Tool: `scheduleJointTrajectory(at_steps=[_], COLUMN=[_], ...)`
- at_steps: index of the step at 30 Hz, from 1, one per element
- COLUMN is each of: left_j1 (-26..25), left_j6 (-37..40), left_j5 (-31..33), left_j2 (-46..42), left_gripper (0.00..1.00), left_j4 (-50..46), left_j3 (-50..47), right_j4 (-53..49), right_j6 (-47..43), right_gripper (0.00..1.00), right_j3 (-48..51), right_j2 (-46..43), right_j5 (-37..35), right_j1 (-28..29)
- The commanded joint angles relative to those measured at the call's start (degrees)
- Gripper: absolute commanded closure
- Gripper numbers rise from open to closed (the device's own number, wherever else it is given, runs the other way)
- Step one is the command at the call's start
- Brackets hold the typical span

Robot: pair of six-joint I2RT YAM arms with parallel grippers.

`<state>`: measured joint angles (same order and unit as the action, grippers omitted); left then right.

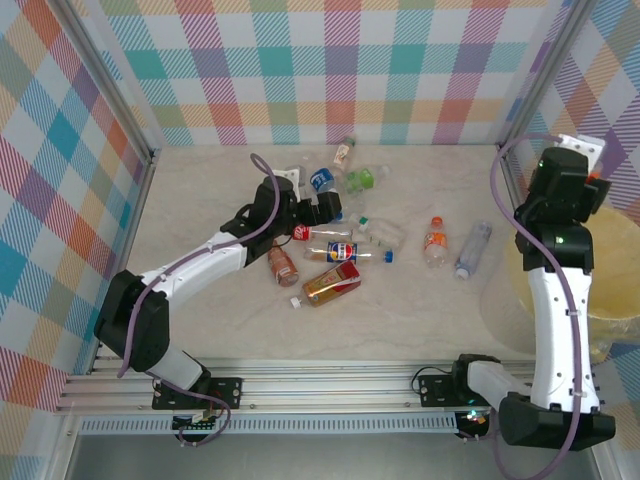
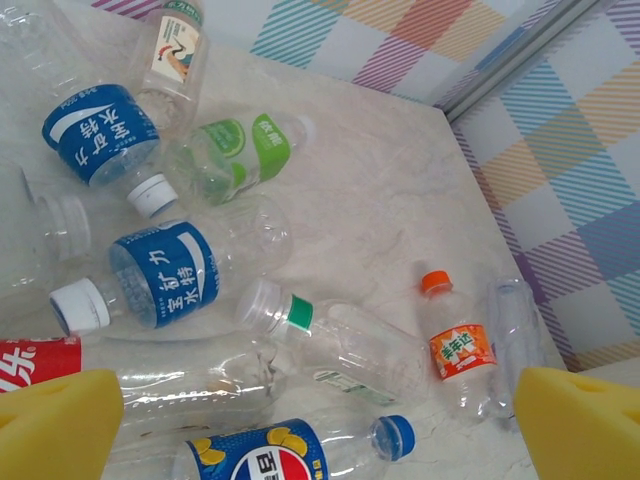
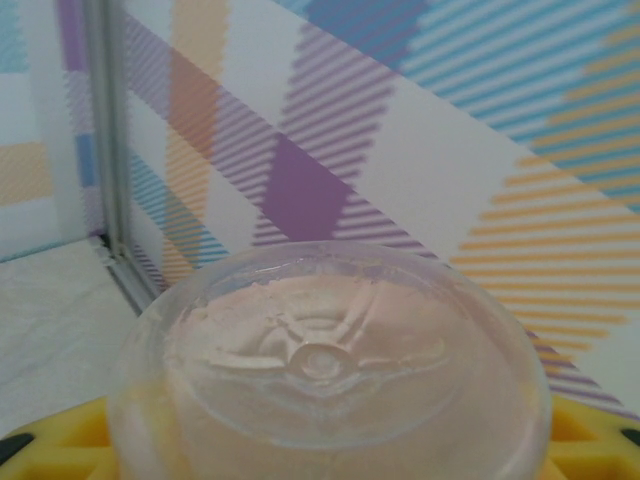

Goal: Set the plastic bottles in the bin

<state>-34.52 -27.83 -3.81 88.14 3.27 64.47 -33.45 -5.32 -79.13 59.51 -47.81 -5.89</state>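
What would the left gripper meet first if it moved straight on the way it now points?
Probably the Pepsi bottle, lying between the open left gripper's pads; the green-collared clear bottle lies just beyond, though depth is unclear.

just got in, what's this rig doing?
Clearing plastic bottles into the pale-yellow bin. The right arm holds a clear bottle in its jaws, raised beside the bin. The left arm, jaws open, hovers over the pile lying mid-table.
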Motion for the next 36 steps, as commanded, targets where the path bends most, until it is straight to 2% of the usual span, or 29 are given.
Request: scheduleJointTrajectory(at_steps=[1,9,15,27,32,36], left_j1=[-0.4,-0.4,-0.4,-0.4,-0.4,-0.3], left_j6=[0.1,0.1,0.1,-0.6,-1.1,-1.3], left_j5=[-0.6,-0.4,4.1,10.7,11.6,12.2], left_j2=[1.2,2.1,0.8,-1.6,-1.9,-1.6], left_gripper=[0.00,0.00,0.00,0.00,0.00,0.00], left_j4=[-1.7,-3.6,-4.9,-6.8,-7.3,-7.7], left_j3=[1.8,2.5,1.2,-0.4,-0.7,-0.4], right_j4=[-1.2,1.2,5.0,11.1,10.0,9.9], right_j6=[5.6,10.0,12.0,11.6,12.2,12.9], right_gripper=[0.56,0.56,0.54,0.49,0.34,0.26], right_j3=[2.7,10.6,13.8,16.0,16.5,17.7], right_j2=[-2.2,-1.8,-0.6,1.2,-0.6,-2.9], right_j5=[-1.5,3.2,9.6,13.0,13.1,13.1], right_j1=[-3.1,-5.5,-5.5,-5.5,-5.5,-5.5])
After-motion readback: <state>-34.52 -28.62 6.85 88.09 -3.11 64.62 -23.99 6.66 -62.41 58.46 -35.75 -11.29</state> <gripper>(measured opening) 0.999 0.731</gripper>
